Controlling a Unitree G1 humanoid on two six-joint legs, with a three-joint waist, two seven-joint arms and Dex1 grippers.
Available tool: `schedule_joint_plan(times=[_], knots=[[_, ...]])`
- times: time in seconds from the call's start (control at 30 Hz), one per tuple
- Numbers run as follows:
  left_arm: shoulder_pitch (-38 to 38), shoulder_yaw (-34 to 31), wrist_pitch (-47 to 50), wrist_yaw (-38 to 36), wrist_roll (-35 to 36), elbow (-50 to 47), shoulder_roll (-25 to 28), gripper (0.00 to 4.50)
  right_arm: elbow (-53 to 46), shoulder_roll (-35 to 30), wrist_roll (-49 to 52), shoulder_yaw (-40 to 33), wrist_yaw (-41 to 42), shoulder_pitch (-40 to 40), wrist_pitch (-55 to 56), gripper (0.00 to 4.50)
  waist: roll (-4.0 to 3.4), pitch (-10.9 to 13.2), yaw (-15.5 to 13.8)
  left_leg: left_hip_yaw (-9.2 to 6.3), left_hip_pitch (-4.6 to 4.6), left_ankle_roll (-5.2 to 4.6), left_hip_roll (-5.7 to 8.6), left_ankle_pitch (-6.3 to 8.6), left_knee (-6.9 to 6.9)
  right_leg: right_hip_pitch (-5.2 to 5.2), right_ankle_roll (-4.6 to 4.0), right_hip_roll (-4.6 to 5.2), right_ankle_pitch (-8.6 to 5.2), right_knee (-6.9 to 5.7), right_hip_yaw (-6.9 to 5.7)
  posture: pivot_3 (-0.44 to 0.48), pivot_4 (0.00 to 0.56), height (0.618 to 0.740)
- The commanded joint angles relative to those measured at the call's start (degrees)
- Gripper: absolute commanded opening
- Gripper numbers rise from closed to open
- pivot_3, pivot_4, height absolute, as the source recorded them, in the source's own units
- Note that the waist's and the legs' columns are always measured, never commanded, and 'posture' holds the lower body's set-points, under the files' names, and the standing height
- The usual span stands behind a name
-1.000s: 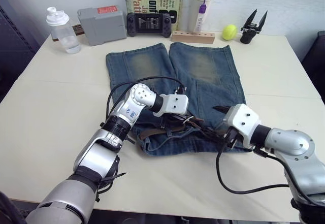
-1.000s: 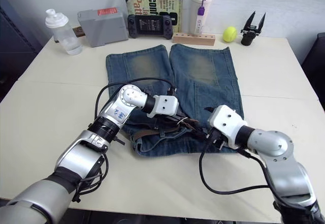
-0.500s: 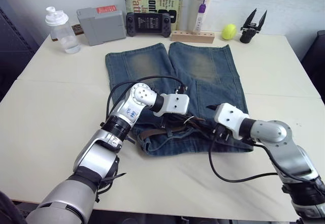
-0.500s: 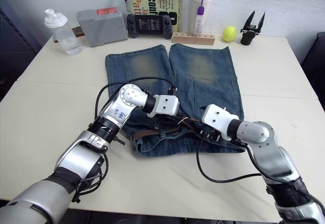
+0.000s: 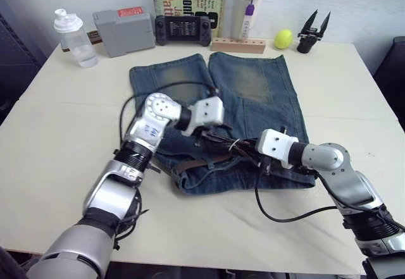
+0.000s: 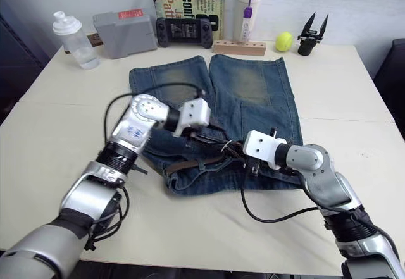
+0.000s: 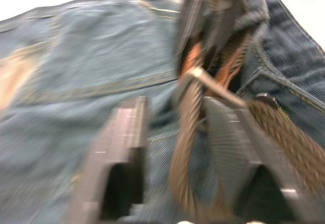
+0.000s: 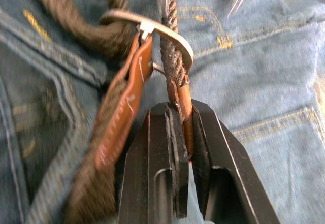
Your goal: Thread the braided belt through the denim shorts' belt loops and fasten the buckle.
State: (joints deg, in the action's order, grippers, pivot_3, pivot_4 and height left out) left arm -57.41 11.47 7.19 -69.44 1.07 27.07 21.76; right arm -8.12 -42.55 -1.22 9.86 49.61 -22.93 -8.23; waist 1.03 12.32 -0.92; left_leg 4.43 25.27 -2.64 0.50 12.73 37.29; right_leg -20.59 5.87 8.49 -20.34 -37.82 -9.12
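The right gripper [image 8: 180,132] pinches the braided belt's leather tip [image 8: 183,99] just past the buckle [image 8: 152,31], strap running straight out from its fingers. The left gripper [image 7: 175,127] stands spread around the belt [image 7: 185,132] beside the buckle, gripping nothing, in the air above the denim shorts [image 5: 253,89].

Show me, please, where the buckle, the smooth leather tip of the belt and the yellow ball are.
buckle [image 8: 175,35], right wrist view, on the curved silver frame.
leather tip [image 8: 187,102], right wrist view, on the tan end above the right gripper [image 8: 184,132].
yellow ball [image 5: 283,38], left eye view, on its middle.
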Motion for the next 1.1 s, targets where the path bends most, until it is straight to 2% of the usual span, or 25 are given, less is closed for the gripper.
schedule_joint_plan(times=[0.03, 0.17, 0.2, 0.23, 0.3, 0.33, 0.47, 0.8, 0.97, 1.1], knots=[[2.05, -4.17, 9.90, -1.55, 6.26, -8.88, 3.41, 3.79, -2.22, -2.16, 1.43, -4.15, 0.85, -0.61, 1.31, 0.00, 0.00, 0.00, 0.10, 0.00, 0.00, 0.00, 0.00, 0.00, -0.01, 0.00, 0.00, 0.00, 0.00, 0.01, 0.00, 0.000, 0.150, 0.697], [5.75, -7.84, 21.25, -1.01, 12.37, -16.10, 6.15, 3.79, -3.62, -3.34, 1.79, -5.42, 1.35, -0.01, 1.48, 0.00, 0.00, 0.00, -0.32, -0.06, -0.01, 0.00, 0.00, 0.00, 0.04, 0.08, 0.00, 0.00, 0.00, 0.02, 0.03, 0.000, 0.150, 0.697], [7.89, -7.67, 22.85, -1.66, 13.27, -18.80, 7.22, 3.22, -3.98, -3.56, 1.66, -5.61, 1.33, 0.10, 1.52, 0.00, 0.00, 0.00, -0.28, -0.06, -0.01, 0.00, 0.00, 0.00, 0.07, 0.09, 0.00, 0.01, 0.00, 0.02, 0.07, 0.000, 0.150, 0.697], [9.96, -7.02, 24.01, -1.92, 13.71, -21.48, 8.06, 3.06, -4.25, -3.74, 1.45, -5.66, 1.38, 0.18, 1.72, 0.00, 0.00, 0.00, -0.21, -0.06, 0.01, 0.00, 0.00, 0.00, 0.06, 0.08, 0.00, 0.01, 0.00, 0.02, 0.11, 0.000, 0.150, 0.697], [13.39, -5.19, 25.29, -1.59, 13.84, -25.70, 9.31, 2.27, -4.69, -3.86, 1.29, -5.78, 1.37, 0.31, 1.87, 0.00, 0.00, 0.00, -0.19, -0.06, -0.03, 0.00, 0.00, 0.00, -0.01, 0.08, 0.00, 0.01, 0.00, 0.05, 0.21, 0.000, 0.150, 0.697], [14.67, -4.36, 25.62, -1.21, 13.68, -27.18, 9.70, 1.72, -4.85, -3.85, 1.33, -5.83, 1.33, 0.36, 1.87, 0.00, -0.01, 0.00, -0.23, -0.08, -0.02, 0.01, -0.01, -0.01, -0.01, 0.08, -0.01, -0.01, 0.00, 0.05, 0.22, 0.000, 0.150, 0.697], [18.85, 1.10, 17.27, 0.82, 6.41, -26.32, 12.21, 0.13, -5.32, -4.18, 0.77, -5.60, 1.27, 0.41, 1.43, 0.00, -0.01, 0.00, -0.38, -0.07, -0.03, 0.03, -0.01, -0.02, 0.02, 0.11, -0.01, 0.00, 0.00, 0.04, 0.27, 0.000, 0.150, 0.697], [23.08, 3.56, 15.76, 0.29, 7.49, -27.18, 12.13, 0.05, -6.77, -5.14, -0.12, -6.07, 0.77, 2.62, 1.00, 0.00, -0.01, 0.00, -0.36, -0.04, -0.03, 0.03, -0.01, -0.01, -0.05, 0.05, -0.01, 0.02, -0.01, 0.06, 0.25, 0.000, 0.150, 0.697], [16.65, -4.53, 21.09, 5.36, 12.84, -20.33, 8.36, 0.05, -8.13, -4.79, -0.13, -5.74, 0.22, 4.18, 0.28, 0.00, 0.00, 0.01, -0.59, -0.09, 0.03, 0.03, -0.02, -0.01, 0.05, 0.06, -0.01, 0.03, -0.01, 0.03, 0.23, 0.000, 0.150, 0.697], [17.97, -4.74, 25.65, -0.27, 17.93, -24.35, 10.76, 0.05, -8.25, -4.74, -0.06, -5.60, 0.23, 4.46, 0.18, 0.00, -0.01, 0.00, 0.07, 0.00, -0.09, 0.03, -0.02, 0.00, -0.08, 0.07, -0.01, 0.03, -0.01, 0.06, 0.18, 0.000, 0.150, 0.697]])
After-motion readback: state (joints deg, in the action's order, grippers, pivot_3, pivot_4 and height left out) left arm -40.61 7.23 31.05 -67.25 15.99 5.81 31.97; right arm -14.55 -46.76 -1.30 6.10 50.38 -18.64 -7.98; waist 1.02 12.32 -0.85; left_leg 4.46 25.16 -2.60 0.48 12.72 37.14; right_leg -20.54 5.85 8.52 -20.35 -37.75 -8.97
